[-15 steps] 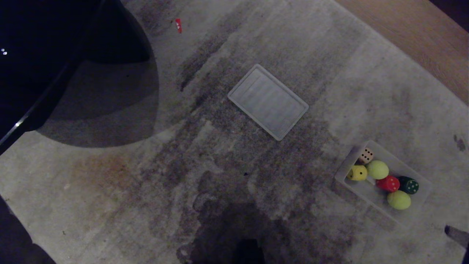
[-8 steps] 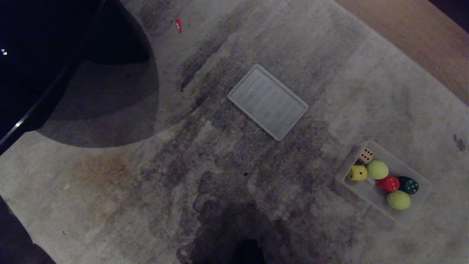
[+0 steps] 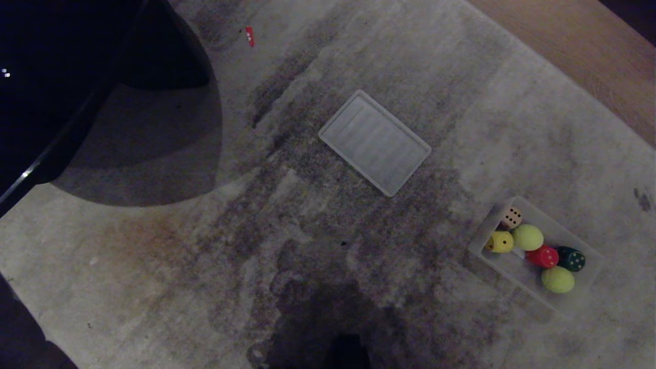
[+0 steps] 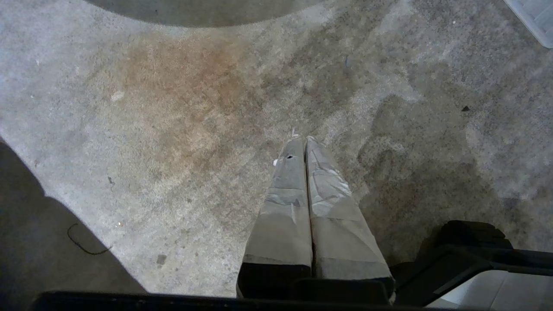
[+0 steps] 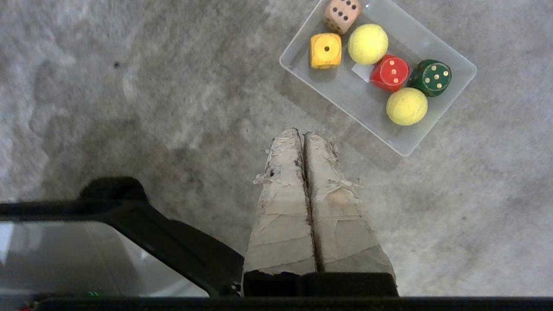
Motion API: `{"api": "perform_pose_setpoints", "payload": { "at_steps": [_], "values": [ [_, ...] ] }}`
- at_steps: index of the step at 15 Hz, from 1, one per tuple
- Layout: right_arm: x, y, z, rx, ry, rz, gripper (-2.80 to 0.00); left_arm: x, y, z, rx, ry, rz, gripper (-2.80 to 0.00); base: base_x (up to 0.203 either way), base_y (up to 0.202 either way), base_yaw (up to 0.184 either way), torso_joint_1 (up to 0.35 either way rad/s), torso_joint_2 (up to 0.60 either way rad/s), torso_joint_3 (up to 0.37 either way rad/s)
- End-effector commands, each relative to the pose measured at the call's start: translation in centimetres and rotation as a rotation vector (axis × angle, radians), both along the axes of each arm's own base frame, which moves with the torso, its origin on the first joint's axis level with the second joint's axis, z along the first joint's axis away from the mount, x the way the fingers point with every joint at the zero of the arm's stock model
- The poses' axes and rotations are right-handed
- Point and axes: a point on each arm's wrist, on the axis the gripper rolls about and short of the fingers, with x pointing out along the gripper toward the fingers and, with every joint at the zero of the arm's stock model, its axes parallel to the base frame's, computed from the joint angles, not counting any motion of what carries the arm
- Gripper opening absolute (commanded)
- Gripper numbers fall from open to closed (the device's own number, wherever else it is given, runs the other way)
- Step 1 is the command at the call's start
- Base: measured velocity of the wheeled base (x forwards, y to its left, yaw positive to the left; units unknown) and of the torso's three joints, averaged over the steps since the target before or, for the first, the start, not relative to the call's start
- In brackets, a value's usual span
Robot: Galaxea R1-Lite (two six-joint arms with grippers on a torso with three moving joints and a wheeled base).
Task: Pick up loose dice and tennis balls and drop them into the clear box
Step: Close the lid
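The clear box [image 3: 482, 245] [image 5: 462, 65] sits on the carpet at the right. Inside it lie the beige die [image 3: 511, 217] [image 5: 342, 14], the yellow die [image 3: 499, 241] [image 5: 325, 50], the red die [image 3: 543, 256] [image 5: 390, 73], the dark green die [image 3: 572, 259] [image 5: 430, 77] and two tennis balls [image 3: 528, 237] [image 3: 558, 279] [image 5: 367, 43] [image 5: 406, 106]. My right gripper [image 5: 302, 133] is shut and empty above bare carpet, short of the box. My left gripper [image 4: 303, 139] is shut and empty over stained carpet. Neither arm shows in the head view.
The flat ribbed clear lid [image 3: 374, 142] lies mid-carpet; one corner of the lid [image 4: 535, 17] shows in the left wrist view. A small red scrap [image 3: 249, 36] lies far back. Dark furniture [image 3: 61, 77] fills the back left, and wooden floor [image 3: 574, 46] lies beyond the carpet's back right edge.
The right arm's dark tip, seen at the head view's lower right edge a second ago, has left that view. The box and its contents have not moved.
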Motion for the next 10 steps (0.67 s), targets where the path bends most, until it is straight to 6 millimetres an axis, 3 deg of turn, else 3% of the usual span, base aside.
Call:
{"api": "perform_pose_setpoints", "payload": {
  "at_steps": [1,10],
  "values": [
    [-0.01,0.00,-0.11,-0.034,0.001,0.008,-2.80,0.02,0.00,-0.04,-0.001,0.003,0.000,-2.80,0.000,0.000,0.000,0.000,0.00,0.000],
    [0.07,0.04,-0.15,-0.039,-0.011,0.020,-2.80,0.02,0.00,-0.04,0.002,0.003,-0.001,-2.80,0.000,0.000,0.000,0.000,0.00,0.000]
  ]
}}
